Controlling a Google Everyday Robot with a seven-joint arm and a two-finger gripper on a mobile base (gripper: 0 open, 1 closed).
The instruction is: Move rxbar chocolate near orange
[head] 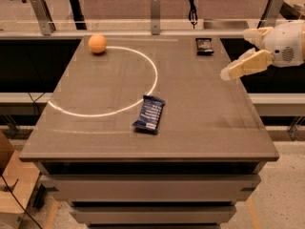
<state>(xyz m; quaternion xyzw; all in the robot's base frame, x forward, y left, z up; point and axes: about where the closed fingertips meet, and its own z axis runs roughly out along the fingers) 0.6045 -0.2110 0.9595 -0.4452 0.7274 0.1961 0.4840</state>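
Note:
The rxbar chocolate (204, 46) is a small dark flat bar lying at the far right of the table top. The orange (97, 44) is a round fruit at the far left, on the white circle line. My gripper (234, 54) hangs over the table's right edge, right of and a little nearer than the rxbar, not touching it. Its two cream fingers stand apart, open and empty.
A larger blue wrapper with white stripes (149, 113) lies near the middle front of the grey table (214, 128). A white circle line (153, 75) is marked on the top. A rail with metal posts (155, 6) runs behind the table.

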